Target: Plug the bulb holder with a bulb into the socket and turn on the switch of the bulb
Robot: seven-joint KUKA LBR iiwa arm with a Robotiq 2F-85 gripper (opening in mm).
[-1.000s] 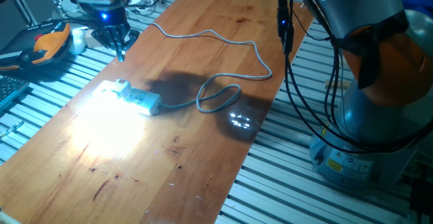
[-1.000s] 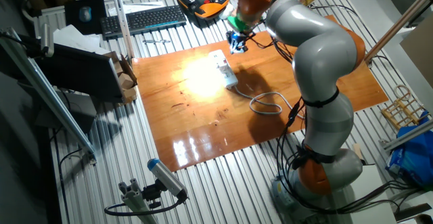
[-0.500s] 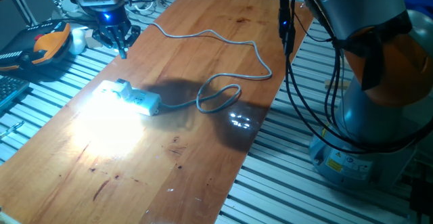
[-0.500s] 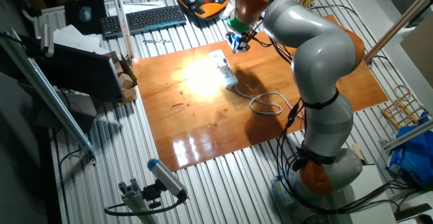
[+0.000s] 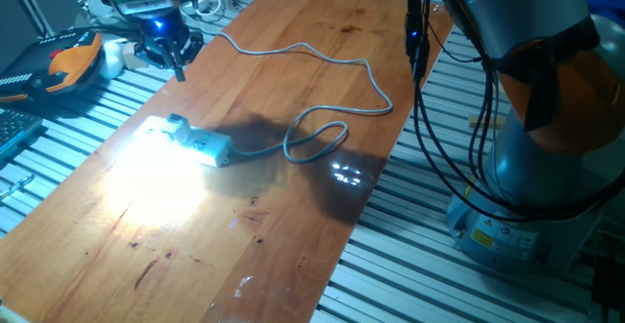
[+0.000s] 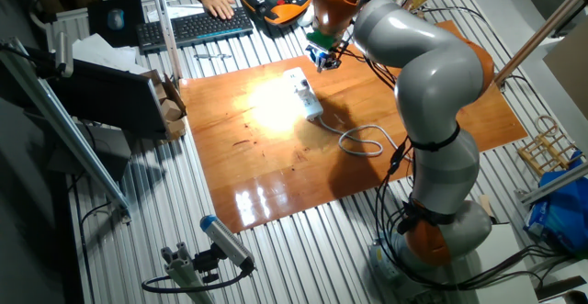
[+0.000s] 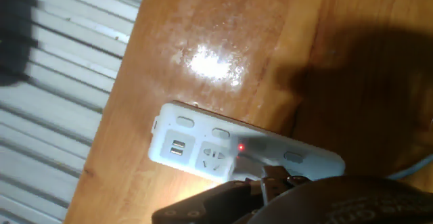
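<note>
The socket (image 5: 207, 146) is a long white power strip lying left of centre on the wooden table (image 5: 293, 235). The small white bulb holder (image 5: 174, 123) stands plugged in near its middle. Strong white glare spreads over the wood beside it and washes out the bulb. My gripper (image 5: 177, 66) hangs above and behind the strip, apart from it, fingers together and holding nothing. In the other fixed view the gripper (image 6: 322, 62) is just beyond the socket (image 6: 307, 95). The hand view looks down on the socket (image 7: 196, 146), where a red light glows, with my fingertips (image 7: 270, 181) at the bottom edge.
The strip's grey cable (image 5: 317, 138) loops across the table's middle and runs to the far edge. An orange-and-black pendant (image 5: 68, 61) lies off the table's left side. A person's hand (image 6: 216, 5) rests on a keyboard (image 6: 197, 26). The arm's base (image 5: 527, 186) stands to the right.
My gripper has barely moved. A person's hand has come onto the keyboard. The strip and the glow have not moved.
</note>
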